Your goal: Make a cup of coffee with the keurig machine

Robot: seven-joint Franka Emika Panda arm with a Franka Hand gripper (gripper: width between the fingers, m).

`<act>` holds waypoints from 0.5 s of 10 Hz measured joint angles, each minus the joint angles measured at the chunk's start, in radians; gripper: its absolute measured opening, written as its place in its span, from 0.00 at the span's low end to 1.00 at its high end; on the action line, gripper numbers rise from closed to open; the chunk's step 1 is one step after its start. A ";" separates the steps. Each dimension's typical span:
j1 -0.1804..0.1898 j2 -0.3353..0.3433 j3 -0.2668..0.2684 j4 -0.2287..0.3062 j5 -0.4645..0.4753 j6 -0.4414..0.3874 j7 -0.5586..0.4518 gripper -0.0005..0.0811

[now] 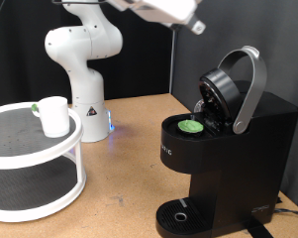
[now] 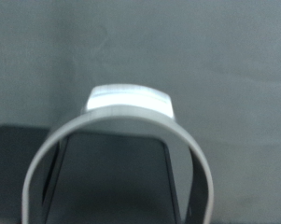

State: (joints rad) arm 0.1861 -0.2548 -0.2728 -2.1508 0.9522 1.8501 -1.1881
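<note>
With a green-topped pod (image 1: pixel 192 126) seated in the open keurig machine (image 1: pixel 228 159) at the desk's (image 1: pixel 129 149) right edge and the cup (image 1: pixel 53 115) on a white tiered stand (image 1: pixel 35 164) at the left edge, lid-closing seems in hand: the claw (image 1: pixel 193 22), its spread untellable, hovers above the raised grey handle (image 2: pixel 121 140), which needs pressing down.

Behind everything we see a dark, nearly black backdrop (image 1: pixel 149 50), flat and unlit, stretching across the exterior view's top, level with the end effector (image 1: pixel 173 12) and below it. Well beneath the end effector lies a brown wooden tabletop (image 1: pixel 129 149) with a matte, evenly lit surface. A small blue glow (image 1: pixel 111 126) falls on the tabletop far below the end effector, towards the exterior view's left. In the wrist view we make out the machine's grey handle and, behind it, a plain grey wall (image 2: pixel 140 42), soft and blurred, ahead of the end effector.
</note>
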 joint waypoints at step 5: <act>0.035 0.041 0.069 0.047 0.035 0.061 0.062 0.99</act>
State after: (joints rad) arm 0.2207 -0.2135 -0.2040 -2.1038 0.9871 1.9116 -1.1263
